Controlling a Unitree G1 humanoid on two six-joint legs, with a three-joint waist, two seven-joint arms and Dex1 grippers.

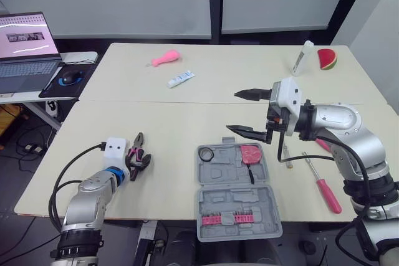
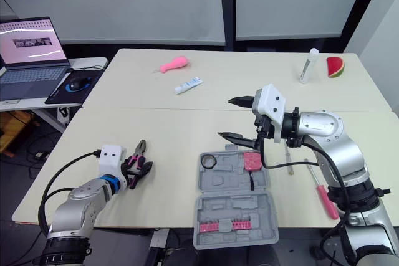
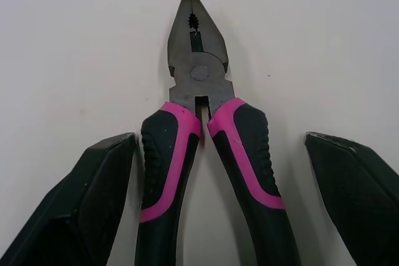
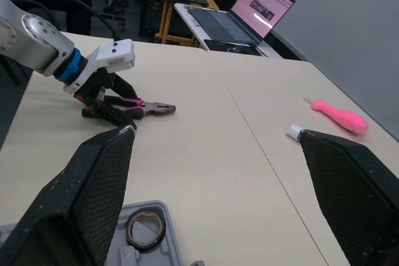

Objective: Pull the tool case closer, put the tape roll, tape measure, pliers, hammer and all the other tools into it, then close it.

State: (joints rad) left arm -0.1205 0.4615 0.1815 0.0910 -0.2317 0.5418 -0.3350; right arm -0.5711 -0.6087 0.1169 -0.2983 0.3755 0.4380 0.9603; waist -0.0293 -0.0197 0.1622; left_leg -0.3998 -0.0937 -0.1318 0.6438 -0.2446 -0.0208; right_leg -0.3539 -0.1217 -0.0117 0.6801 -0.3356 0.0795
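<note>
Over table (image 1: pixel 174 147) edge, open tool case (image 1: pixel 232 207)

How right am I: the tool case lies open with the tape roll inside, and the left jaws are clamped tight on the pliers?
Not quite. The left jaws are open, one on each side of the pliers, with a gap to each handle, as the left wrist view shows. The tool case does lie open with the tape roll inside.

The two head eyes look down from high over the whole table (image 1: pixel 187 123), the left wrist camera looks from very near at the pliers (image 3: pixel 196 73), and the right wrist camera looks low across the table at those pliers too.
</note>
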